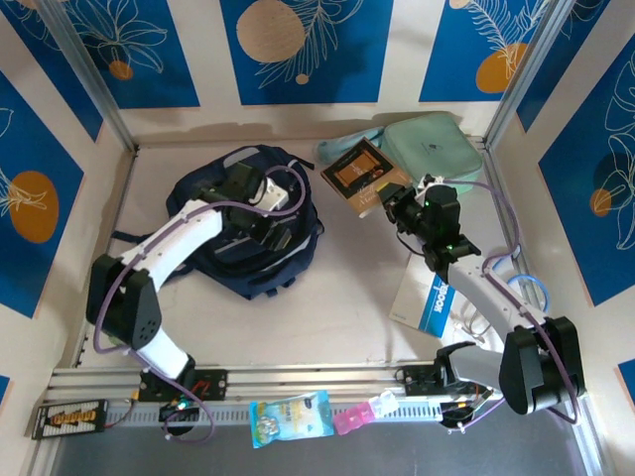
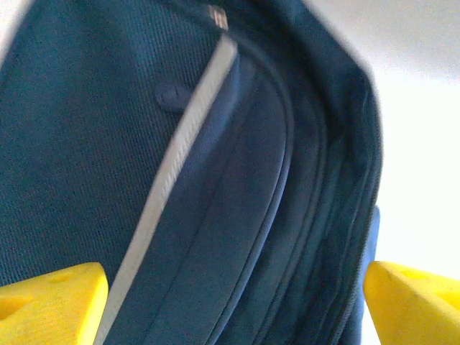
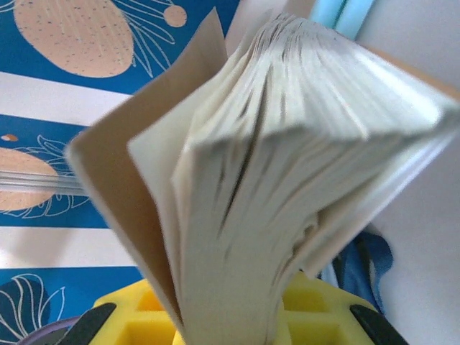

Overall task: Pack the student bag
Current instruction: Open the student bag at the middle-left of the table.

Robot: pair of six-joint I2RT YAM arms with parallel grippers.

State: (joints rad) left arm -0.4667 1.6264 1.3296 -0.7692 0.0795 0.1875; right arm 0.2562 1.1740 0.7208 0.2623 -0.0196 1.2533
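Left side: the left gripper [image 1: 266,220] hangs directly over the student bag [image 1: 248,238], which lies flat on the table [image 1: 327,317]. In the left wrist view its 2 yellow fingers [image 2: 50,302] stand wide apart with nothing clamped. Between them show navy cloth, the bag's pale stripe [image 2: 180,165] and curved zip seams. The fingers look close above the cloth, but contact cannot be told. Just right of the bag, the right gripper [image 1: 399,208] is closed on the lower end of a brown book [image 1: 364,178], held tilted and clear of the table. In the right wrist view the pages fan loose above the yellow pads and 1 cover peels away, so only 1 end is pinched. Farther right of the bag sits a mint green case [image 1: 432,149]. A white and blue booklet [image 1: 429,297] lies right of the bag, nearer the arm bases. Judgement: the step in hand is getting the book into the bag. No open mouth shows from above. The left gripper should first pinch a zip edge or flap and lift it to hold an opening. The book should then go in low, free end first, so the loose pages clear the zip. Risk: the book could slip from its 1-end hold.
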